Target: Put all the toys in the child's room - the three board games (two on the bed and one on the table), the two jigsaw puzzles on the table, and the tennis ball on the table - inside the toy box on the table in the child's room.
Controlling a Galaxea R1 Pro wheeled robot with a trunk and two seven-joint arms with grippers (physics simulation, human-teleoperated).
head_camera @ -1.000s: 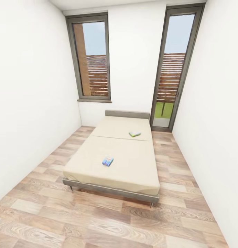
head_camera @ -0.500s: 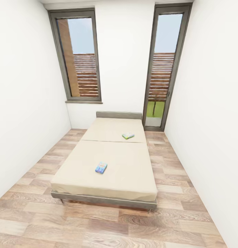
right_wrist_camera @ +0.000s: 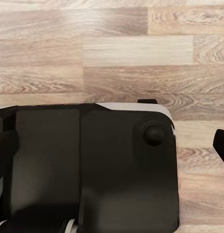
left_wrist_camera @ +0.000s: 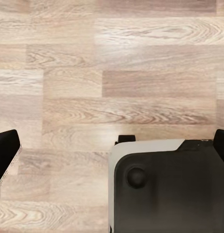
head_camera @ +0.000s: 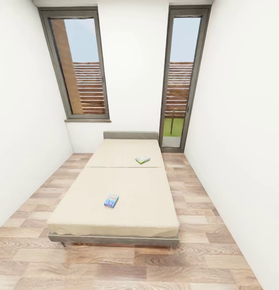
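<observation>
Bed (head_camera: 115,193) ahead, 2 board games on mattress: blue box (head_camera: 111,200) near foot, green-white box (head_camera: 142,160) further up, print unreadable | left gripper (left_wrist_camera: 112,155), right gripper (right_wrist_camera: 112,145) over plank floor (left_wrist_camera: 116,73), fingertips cut off at frame edges, spread apart, empty

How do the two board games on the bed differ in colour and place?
The near board game is mostly blue and lies on the near mattress half; the far board game is white and green and lies past the seam, more to the right. Both lie flat on the bed.
</observation>
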